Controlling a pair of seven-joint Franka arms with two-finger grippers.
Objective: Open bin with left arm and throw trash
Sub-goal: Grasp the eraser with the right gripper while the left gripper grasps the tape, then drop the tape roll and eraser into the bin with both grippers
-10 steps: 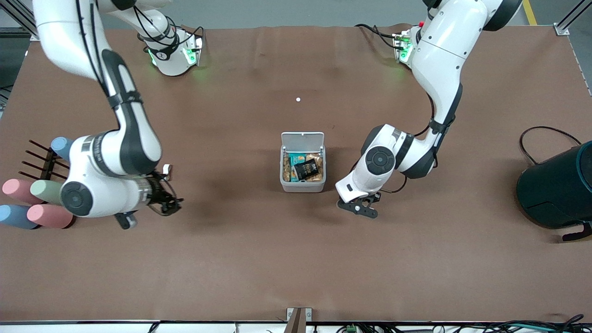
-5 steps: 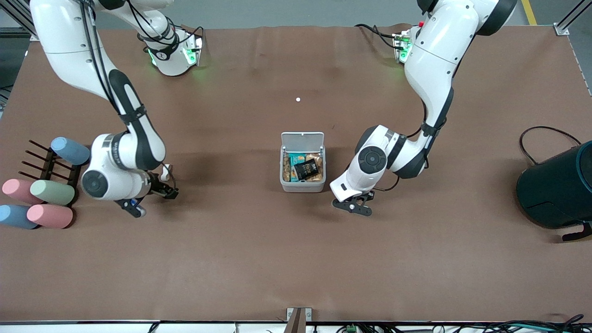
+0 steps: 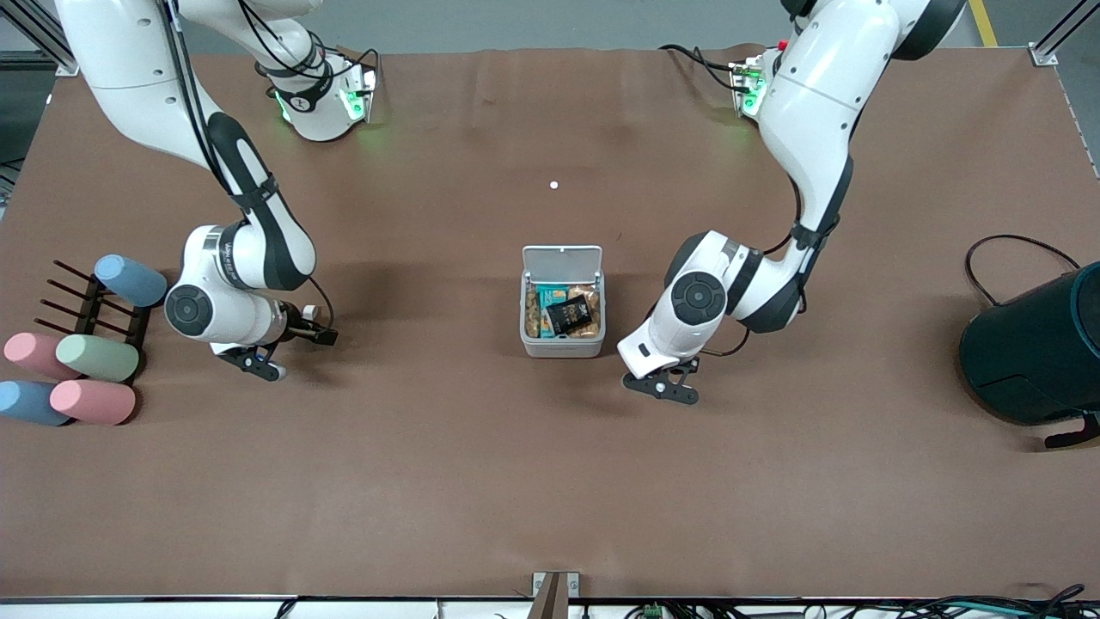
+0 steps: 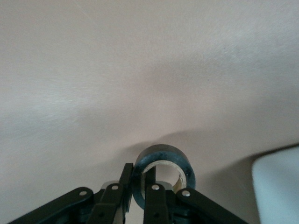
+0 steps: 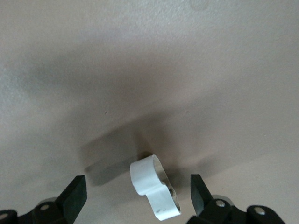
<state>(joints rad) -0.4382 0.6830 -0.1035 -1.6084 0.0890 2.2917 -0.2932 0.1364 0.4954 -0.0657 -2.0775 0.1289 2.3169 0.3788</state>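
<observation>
- The bin [image 3: 562, 313] is sitting mid-surface with its lid [image 3: 562, 259] standing open, a black packet [image 3: 569, 315] lying inside among snack wrappers.
- The left gripper [image 3: 662, 385] is hanging just beside the bin, toward the left arm's end and slightly nearer the front camera; its fingers [image 4: 152, 196] are pinching the wall of a dark tape roll [image 4: 163, 175], one finger inside the ring, one outside.
- The right gripper [image 3: 258, 359] is hovering low over the surface [image 3: 550, 481] near the right arm's end, its fingers [image 5: 74, 196] spreading wide around a white ring-shaped piece [image 5: 154, 191] without touching it.
- Pastel cylinders [image 3: 86, 378] are lying by a dark rack [image 3: 86, 301] at that end.
- A dark teal cylinder [image 3: 1035, 344] is standing at the left arm's end.
</observation>
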